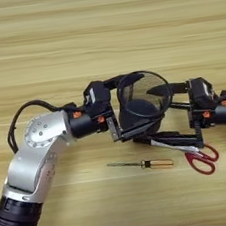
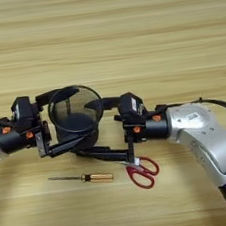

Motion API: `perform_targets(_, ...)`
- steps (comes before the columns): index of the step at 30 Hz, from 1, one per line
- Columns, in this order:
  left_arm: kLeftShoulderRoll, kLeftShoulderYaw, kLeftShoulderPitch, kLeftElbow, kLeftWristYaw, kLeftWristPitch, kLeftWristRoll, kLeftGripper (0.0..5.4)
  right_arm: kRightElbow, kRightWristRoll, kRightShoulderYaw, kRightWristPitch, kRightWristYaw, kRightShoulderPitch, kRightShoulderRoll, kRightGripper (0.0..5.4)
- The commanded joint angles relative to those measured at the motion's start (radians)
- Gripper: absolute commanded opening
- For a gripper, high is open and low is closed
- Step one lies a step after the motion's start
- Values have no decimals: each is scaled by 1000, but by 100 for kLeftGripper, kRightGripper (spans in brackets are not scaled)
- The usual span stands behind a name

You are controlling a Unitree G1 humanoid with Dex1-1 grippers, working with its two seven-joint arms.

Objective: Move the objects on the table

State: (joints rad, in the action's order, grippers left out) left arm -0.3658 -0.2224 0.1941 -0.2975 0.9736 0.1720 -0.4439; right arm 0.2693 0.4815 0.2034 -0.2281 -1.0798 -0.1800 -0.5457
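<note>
Left gripper (image 1: 126, 105) has its two black fingers (image 1: 137, 130) spread either side of the black wire-mesh pen cup (image 1: 142, 101): one along the far rim, one along the near base. They look clamped on the cup, though contact at the pads can't be confirmed.

Right gripper (image 2: 104, 128) comes in from the opposite side. Upper finger reaches behind the cup's far wall, lower finger is raised above the table just below the cup base. Fingers are apart; whether anything is pinched between them can't be told.

Cup is roughly upright above the table (image 1: 99, 31), mouth toward the camera, long axis near vertical, tipped slightly away.

Red-handled scissors (image 1: 199, 158) lie just beyond the right lower finger, handles toward the robot's right, blades toward the cup and partly hidden under that finger. Amber-handled screwdriver (image 1: 147, 164) lies near side of both lower fingers, axis left-right, shaft tip to the left, handle to the right.

Judgement: the step looks like steadying the cup with the left while the right moves in around it to grasp it. To do it well, the robot should keep the left grip square on the wall so the cup doesn't tip, and keep the right lower finger clear of the scissor blades.
</note>
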Motion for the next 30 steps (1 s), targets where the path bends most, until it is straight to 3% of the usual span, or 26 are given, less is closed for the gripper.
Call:
perform_targets(1,12,-11,38,5,2,11,-10,469,-10,-27,17,1,3,-27,13,540)
perform_targets(11,19,-15,48,12,4,13,-8,469,-62,-93,35,42,16,-54,44,540)
perform_targets(19,24,-16,51,13,3,12,-4,469,-75,-102,33,57,33,-66,76,540)
perform_targets(25,26,-20,49,24,1,1,6,469,-78,-98,15,62,48,-71,93,478)
perform_targets(30,27,-23,46,25,-3,-6,12,467,-72,-92,5,62,47,-69,95,472)
